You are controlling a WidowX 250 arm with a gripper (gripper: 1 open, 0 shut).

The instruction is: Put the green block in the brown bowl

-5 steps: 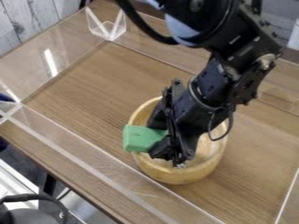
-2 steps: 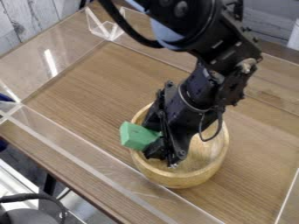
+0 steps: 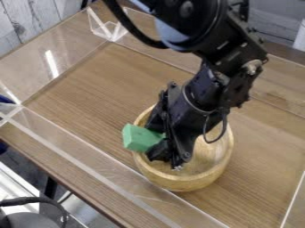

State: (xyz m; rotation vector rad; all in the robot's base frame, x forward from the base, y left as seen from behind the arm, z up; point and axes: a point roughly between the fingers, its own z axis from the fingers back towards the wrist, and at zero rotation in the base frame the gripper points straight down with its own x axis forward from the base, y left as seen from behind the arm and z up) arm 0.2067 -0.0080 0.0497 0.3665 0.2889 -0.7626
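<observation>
The brown bowl (image 3: 201, 178) is a thick-walled round wooden bowl standing on the wooden table at the lower middle of the camera view. My black gripper (image 3: 167, 148) points steeply down into the bowl's left half. It is shut on the green block (image 3: 141, 138), a small bright green bar that sticks out to the left over the bowl's left rim. The fingertips are dark and hard to tell apart against the bowl's inside. The arm's black links and blue joint rise above the bowl toward the top of the view.
A low clear acrylic wall (image 3: 71, 147) fences the wooden table (image 3: 107, 85) on its front and left sides. A clear V-shaped acrylic piece (image 3: 110, 27) stands at the back left corner. Bare wood lies left of and behind the bowl.
The arm's upper links swung to the left a second ago. The gripper and the green block shifted only slightly left over the bowl's rim, then kept still.
</observation>
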